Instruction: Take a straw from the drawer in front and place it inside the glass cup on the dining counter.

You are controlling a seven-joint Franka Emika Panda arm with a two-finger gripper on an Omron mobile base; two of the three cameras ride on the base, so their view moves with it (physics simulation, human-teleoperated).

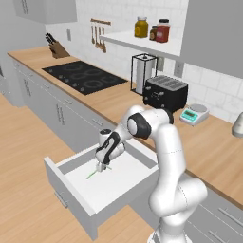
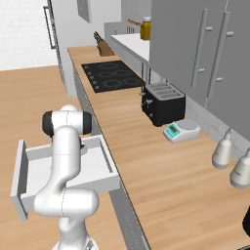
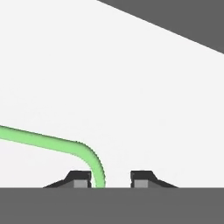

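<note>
Straw [image 3: 48,142]: green, flat on the white floor of the open drawer [image 1: 71,190]. Bent end lies between the 2 fingers [image 3: 79,178], hard against 1; long axis runs off sideways. Fingers part-closed; grip cannot be told.

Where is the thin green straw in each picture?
Left base view: the thin green straw lies in the open white drawer, under the gripper.
Right base view: hidden behind the arm.
Hand view: it curves between the fingertips.
Shared landmark: the drawer.
</note>
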